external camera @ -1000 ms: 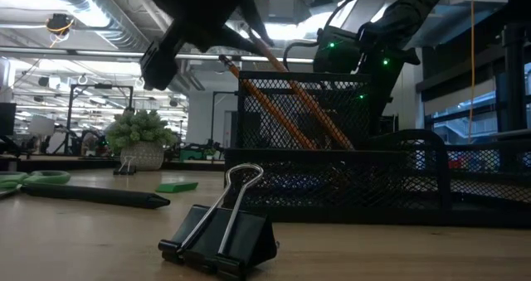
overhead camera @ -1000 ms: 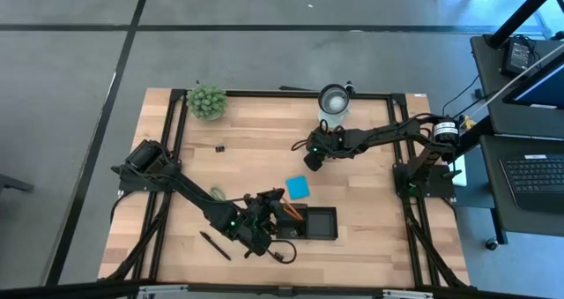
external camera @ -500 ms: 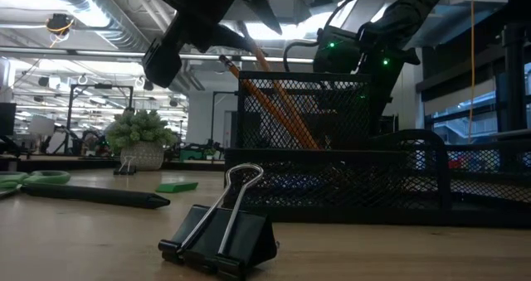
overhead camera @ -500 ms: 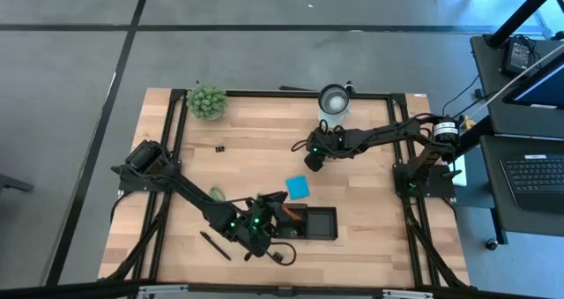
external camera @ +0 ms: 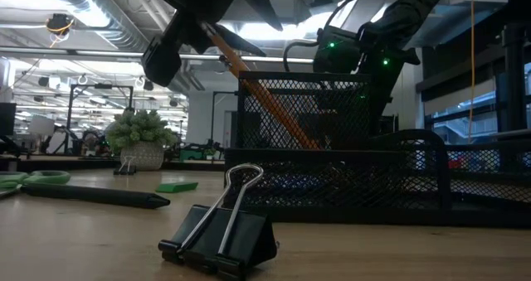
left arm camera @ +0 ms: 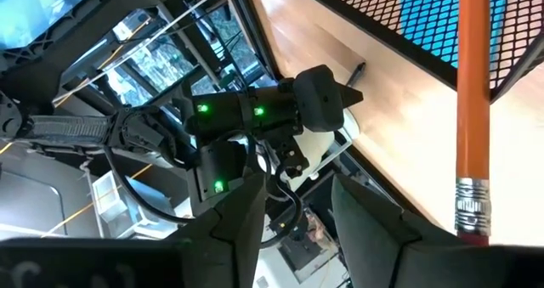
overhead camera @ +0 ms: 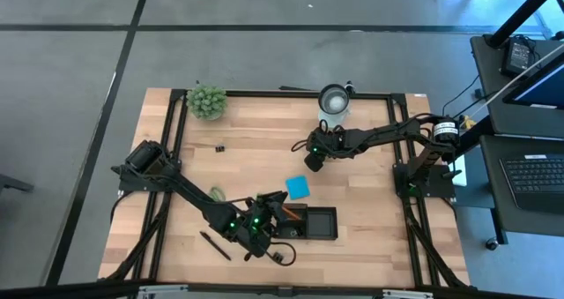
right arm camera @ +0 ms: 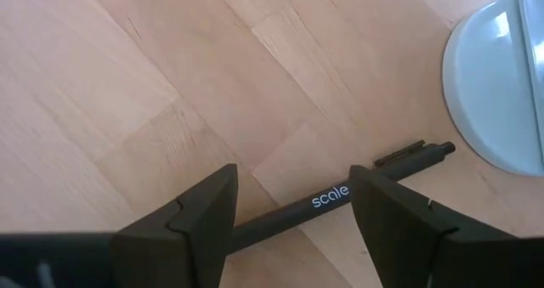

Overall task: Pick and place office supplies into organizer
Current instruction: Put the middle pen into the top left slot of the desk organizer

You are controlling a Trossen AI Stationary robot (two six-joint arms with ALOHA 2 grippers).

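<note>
Grey concrete floor point(overhead camera: 264, 52) crossed by dark lines; a black desk point(overhead camera: 520, 87) with a laptop point(overhead camera: 538, 175) beyond the worktop's right edge.

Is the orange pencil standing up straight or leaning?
Leaning. In the low view the thin orange wooden pencil slants across the black mesh organizer, its top end poking above the rim.

Robotics lab: exposed ceiling ducts point(external camera: 58, 3), equipment racks point(external camera: 99, 107).

In the high view, the left gripper point(overhead camera: 263, 221) is being seen too small for its fingers to be told. The pencil point(left arm camera: 473, 110) is being cut off by the left wrist picture's edge. The pen point(right arm camera: 336, 196) is being partly hidden behind the right gripper's fingers point(right arm camera: 197, 216).
</note>
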